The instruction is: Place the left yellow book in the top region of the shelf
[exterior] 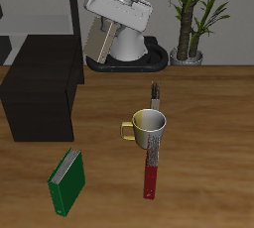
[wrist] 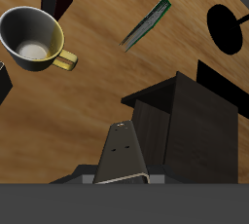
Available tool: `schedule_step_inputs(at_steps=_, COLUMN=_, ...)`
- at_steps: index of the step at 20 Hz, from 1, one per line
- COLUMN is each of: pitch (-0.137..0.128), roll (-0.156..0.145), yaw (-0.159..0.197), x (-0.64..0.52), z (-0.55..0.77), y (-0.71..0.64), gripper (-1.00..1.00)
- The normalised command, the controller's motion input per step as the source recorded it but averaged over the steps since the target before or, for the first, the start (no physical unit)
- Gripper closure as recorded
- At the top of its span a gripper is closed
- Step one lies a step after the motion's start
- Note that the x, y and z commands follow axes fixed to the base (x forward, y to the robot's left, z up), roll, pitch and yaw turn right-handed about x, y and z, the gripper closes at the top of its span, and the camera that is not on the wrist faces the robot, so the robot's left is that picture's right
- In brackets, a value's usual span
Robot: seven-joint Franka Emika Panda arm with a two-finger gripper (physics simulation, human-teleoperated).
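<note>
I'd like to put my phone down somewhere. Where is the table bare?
Bare wood lies between the black shelf and the mug, and along the front edge between the green book and the red book. It is crowded where the mug sits against that book.

The mug (exterior: 148,127) stands mid-table, between two upright books, a beige-and-black one behind it and a red one toward the table's front edge. The thick book (exterior: 67,182) lies nearer that edge than the mug. The shelf (exterior: 42,91) sits beside the mug, well apart. The held book (exterior: 100,41) hangs farther back above the shelf.
</note>
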Motion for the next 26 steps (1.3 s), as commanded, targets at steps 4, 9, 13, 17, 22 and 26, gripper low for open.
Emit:
schedule_step_inputs(at_steps=4, pitch=0.021, roll=-0.078, yaw=0.029, x=0.32, z=-0.09, y=-0.04, gripper=1.0)
schedule_step_inputs(at_steps=9, pitch=0.034, roll=-0.054, yaw=0.02, x=0.19, z=-0.15, y=0.0, gripper=1.0)
schedule_step_inputs(at_steps=13, pitch=0.066, roll=-0.04, yaw=0.013, x=0.21, z=-0.24, y=0.01, gripper=1.0)
schedule_step_inputs(at_steps=17, pitch=0.074, roll=-0.025, yaw=0.012, x=0.19, z=-0.26, y=0.07, gripper=1.0)
schedule_step_inputs(at_steps=22, pitch=0.031, roll=-0.05, yaw=0.016, x=0.11, z=-0.19, y=0.06, gripper=1.0)
schedule_step_inputs(at_steps=26, pitch=0.024, roll=-0.067, yaw=-0.018, x=0.08, z=-0.07, y=0.02, gripper=1.0)
